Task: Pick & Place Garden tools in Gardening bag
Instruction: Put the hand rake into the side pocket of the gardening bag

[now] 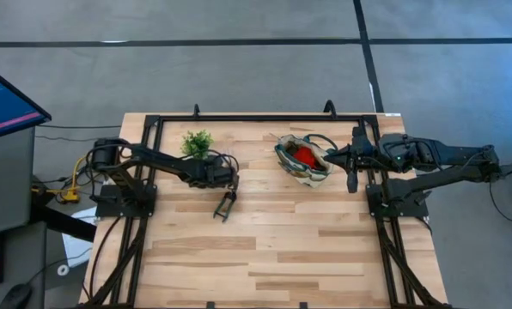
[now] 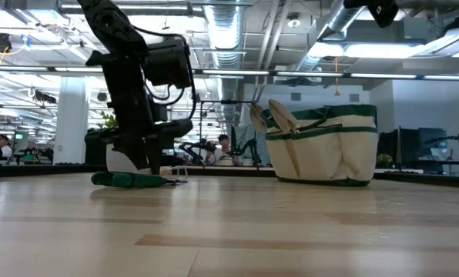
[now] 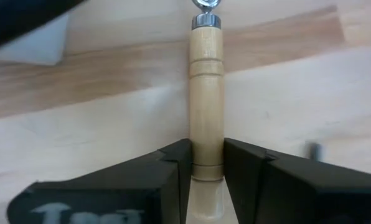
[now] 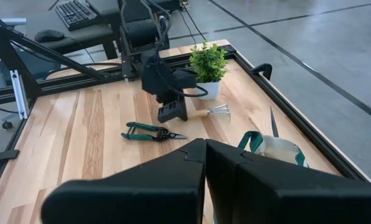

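The left gripper (image 3: 207, 163) was lowered at table centre, fingers clamped. The right gripper (image 1: 351, 160), fingers closed, was held at two o'clock.

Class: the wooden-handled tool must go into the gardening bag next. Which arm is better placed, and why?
Left. The left gripper already clamps the wooden-handled tool; the right gripper waits, shut and empty, beside the gardening bag.

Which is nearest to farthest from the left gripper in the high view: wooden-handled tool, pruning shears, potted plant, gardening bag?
1. wooden-handled tool: clamped between the left gripper's fingers.
2 and 3. pruning shears, on the table just past the gripper toward the near edge, and potted plant, behind it toward the far edge: too close to call.
4. gardening bag: farthest, beside the right gripper.
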Action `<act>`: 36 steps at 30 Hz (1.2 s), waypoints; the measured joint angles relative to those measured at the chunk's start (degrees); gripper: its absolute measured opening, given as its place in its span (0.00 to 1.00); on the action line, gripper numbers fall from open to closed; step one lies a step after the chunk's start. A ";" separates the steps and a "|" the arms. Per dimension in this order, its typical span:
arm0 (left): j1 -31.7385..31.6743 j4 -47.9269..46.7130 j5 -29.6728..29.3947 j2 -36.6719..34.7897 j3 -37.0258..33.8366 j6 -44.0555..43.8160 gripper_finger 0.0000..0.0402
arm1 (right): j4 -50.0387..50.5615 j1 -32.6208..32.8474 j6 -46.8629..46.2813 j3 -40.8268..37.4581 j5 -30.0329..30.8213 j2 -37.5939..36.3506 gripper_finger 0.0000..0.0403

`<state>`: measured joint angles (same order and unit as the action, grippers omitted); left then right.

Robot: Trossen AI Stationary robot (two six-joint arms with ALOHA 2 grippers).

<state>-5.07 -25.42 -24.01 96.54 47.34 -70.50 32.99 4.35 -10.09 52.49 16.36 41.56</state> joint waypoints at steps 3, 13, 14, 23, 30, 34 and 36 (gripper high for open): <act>-0.01 0.12 -0.63 -0.86 0.01 0.10 0.15 | -0.01 -0.01 0.00 0.00 0.00 0.00 0.00; 0.41 0.57 -2.32 -5.00 0.01 0.21 0.15 | -0.01 -0.01 -0.02 0.00 0.00 0.00 0.00; 0.51 0.90 -2.56 -5.65 0.01 1.08 0.15 | -0.01 -0.03 -0.02 0.00 0.00 -0.01 0.00; 2.19 10.01 -6.32 -14.01 0.08 10.16 0.15 | -0.01 0.01 -0.02 0.00 0.00 -0.02 0.00; 3.68 22.92 -9.33 -21.66 0.12 20.40 0.15 | -0.33 0.01 -0.02 0.00 0.00 -0.02 0.00; 4.64 31.10 -8.16 -25.11 0.12 28.23 0.15 | -1.85 0.01 -0.02 0.00 -0.05 -0.02 0.00; 5.23 35.40 -6.36 -26.32 0.12 32.53 0.15 | -3.20 0.01 -0.02 0.00 -1.58 -0.02 0.00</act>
<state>0.15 9.97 -30.37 70.21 47.46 -37.97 29.78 4.36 -10.11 52.49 14.78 41.54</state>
